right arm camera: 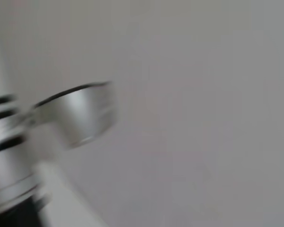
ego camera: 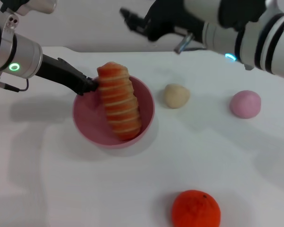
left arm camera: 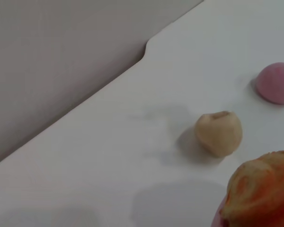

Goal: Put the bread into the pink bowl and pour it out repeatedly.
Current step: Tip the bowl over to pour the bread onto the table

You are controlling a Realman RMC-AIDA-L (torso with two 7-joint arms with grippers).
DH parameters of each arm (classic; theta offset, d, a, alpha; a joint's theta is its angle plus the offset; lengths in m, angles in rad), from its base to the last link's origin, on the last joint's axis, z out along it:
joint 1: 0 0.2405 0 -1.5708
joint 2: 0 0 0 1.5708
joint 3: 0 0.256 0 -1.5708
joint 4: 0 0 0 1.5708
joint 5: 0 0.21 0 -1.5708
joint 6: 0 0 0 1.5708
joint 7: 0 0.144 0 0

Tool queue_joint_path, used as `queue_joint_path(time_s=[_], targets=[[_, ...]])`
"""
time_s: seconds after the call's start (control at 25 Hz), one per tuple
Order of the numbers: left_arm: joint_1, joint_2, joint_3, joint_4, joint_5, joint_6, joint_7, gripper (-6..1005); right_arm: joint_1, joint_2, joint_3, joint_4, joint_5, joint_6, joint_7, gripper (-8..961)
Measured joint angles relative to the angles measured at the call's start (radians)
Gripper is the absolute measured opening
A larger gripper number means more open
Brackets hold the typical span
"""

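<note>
The pink bowl point(ego camera: 89, 120) is held up above the table, left of the table's middle. The bread point(ego camera: 119, 101), striped orange-brown and cream, lies slanted inside it, one end poking up over the far rim. My left gripper point(ego camera: 90, 86) reaches in from the left and is shut on the bowl's far-left rim, right beside the bread's raised end. The left wrist view shows that end of the bread point(left arm camera: 262, 189) and a sliver of the bowl's rim point(left arm camera: 217, 220). My right gripper point(ego camera: 130, 20) hangs high over the table's back edge, away from the bowl.
A beige ball point(ego camera: 176, 95) lies just right of the bowl, with a matte pink ball point(ego camera: 245, 103) farther right. A round orange fruit point(ego camera: 196, 209) sits near the front edge. The white table's back edge point(left arm camera: 144, 52) meets a grey wall.
</note>
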Motion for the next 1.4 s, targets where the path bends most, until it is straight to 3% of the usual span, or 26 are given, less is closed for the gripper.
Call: queue_joint_path(time_s=[0.28,0.44,0.56,0.92,1.2,1.32,1.4], targets=[[0.006,-0.009,0.005,-0.005,-0.004,-0.041,0.000,43,-0.062,-0.006,-0.136,0.212,0.050,0.598,0.006,595],[0.018,-0.011,0.051,-0.017,-0.039,-0.083,0.000,44,-0.083,-0.014,-0.253,0.426,0.034,1.111,0.195,595],[0.024,-0.011,0.063,-0.023,-0.068,-0.103,0.000,44,-0.084,-0.016,-0.271,0.540,0.025,1.347,0.317,595],[0.034,-0.012,0.171,-0.026,-0.217,-0.206,0.003,43,-0.131,-0.016,-0.178,0.740,0.027,1.518,0.485,594],[0.048,-0.014,0.332,-0.029,-0.374,-0.364,0.009,43,-0.206,-0.015,-0.095,0.803,0.030,1.571,0.487,594],[0.069,-0.016,0.481,-0.033,-0.517,-0.532,0.070,44,-0.227,-0.014,-0.085,0.824,0.031,1.589,0.488,594],[0.074,-0.017,0.533,-0.040,-0.561,-0.596,0.104,44,-0.236,-0.014,-0.085,0.833,0.031,1.596,0.488,593]])
